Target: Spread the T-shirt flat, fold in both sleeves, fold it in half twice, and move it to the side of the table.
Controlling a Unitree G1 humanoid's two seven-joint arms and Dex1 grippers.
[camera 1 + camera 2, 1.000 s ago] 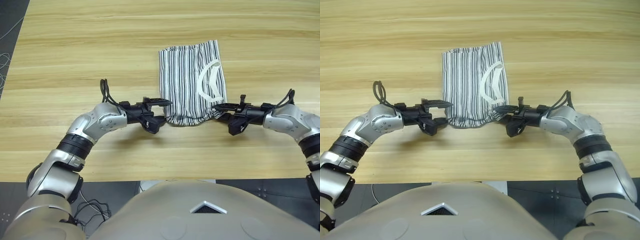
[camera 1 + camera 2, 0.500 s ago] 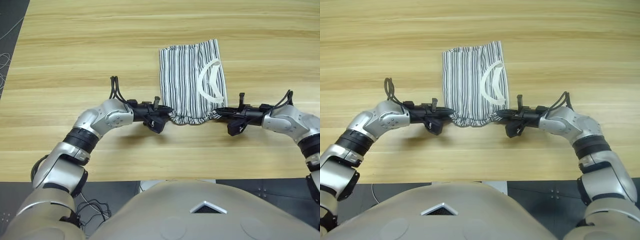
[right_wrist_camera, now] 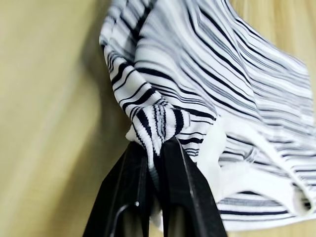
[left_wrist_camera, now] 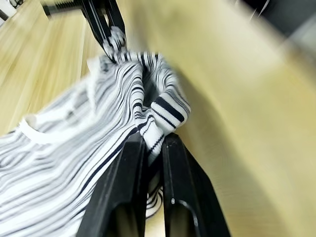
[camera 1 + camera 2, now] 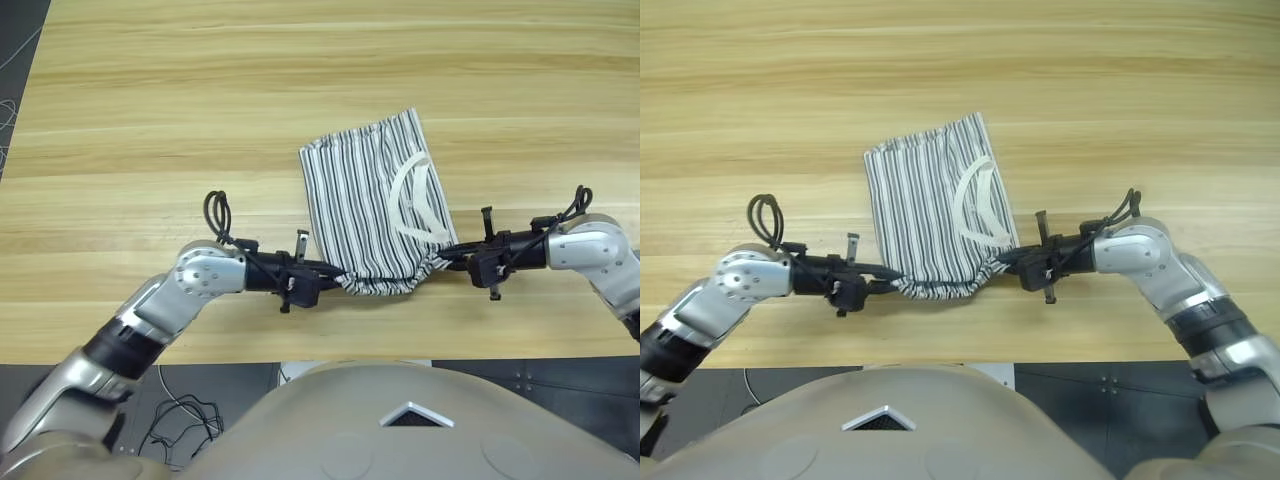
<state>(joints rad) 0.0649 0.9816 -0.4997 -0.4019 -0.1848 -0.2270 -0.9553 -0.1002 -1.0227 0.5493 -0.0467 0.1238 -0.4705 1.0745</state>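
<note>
Two grippers are each clenched on a near corner of the T-shirt (image 5: 372,190). The left gripper (image 5: 335,272) pinches a rolled bunch of cloth between its black fingers (image 4: 129,173), and the right gripper (image 5: 447,254) does the same at the other corner. Between them the near hem sags in a soft curve. Beyond them the shirt lies on the table (image 5: 180,90) as a narrow, slightly turned rectangle.

No sleeve sticks out at the sides, so the spreading and the sleeve folds seem done. I judge that a fold in half is in hand, and the move to the side is not yet made.

The cloth is a thin knit, white with fine dark stripes. It has a curved white band, maybe the neckline, nearer the right gripper. The table is pale wood with long grain.
</note>
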